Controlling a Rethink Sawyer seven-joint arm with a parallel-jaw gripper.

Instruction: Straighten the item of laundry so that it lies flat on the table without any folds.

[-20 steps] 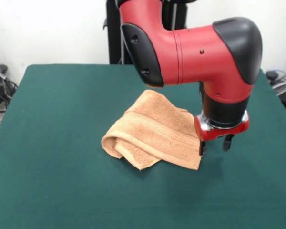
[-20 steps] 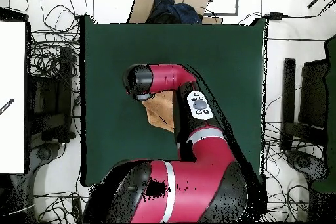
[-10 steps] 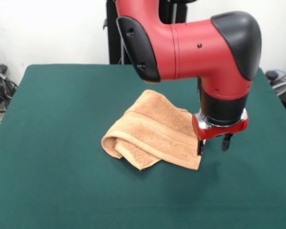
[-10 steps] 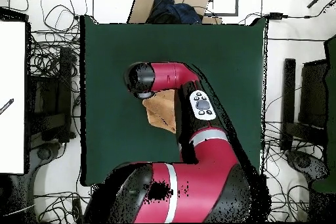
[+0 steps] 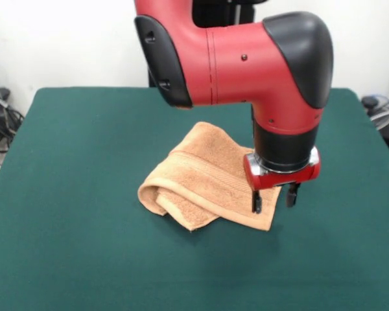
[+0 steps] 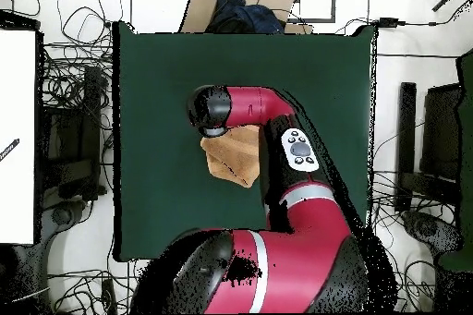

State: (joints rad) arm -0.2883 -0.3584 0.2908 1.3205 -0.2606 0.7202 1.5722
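Table [image 5: 84, 259]: spread bare and dark green ahead of the gripper and out to both sides.
Gripper [image 5: 272, 200]: hung over the towel's near right corner, two dark fingers [image 5: 257, 202] pointing down with a clear gap between them, nothing held; left finger stood in front of the corner, right finger just off the towel's edge over green cloth. Contact with the towel could not be told.
Towel [image 5: 207, 178]: lay to the left of the gripper and behind it, near mid-table, folded over itself, a rolled fold at its left end, a woven band running across the top layer.
Arm [image 5: 240, 58]: rose straight up from the gripper, then bent left, hiding the towel's far right part.
Overhead: towel [image 6: 233, 156] peeked out beside the arm [image 6: 249, 108]; gripper hidden under the wrist.
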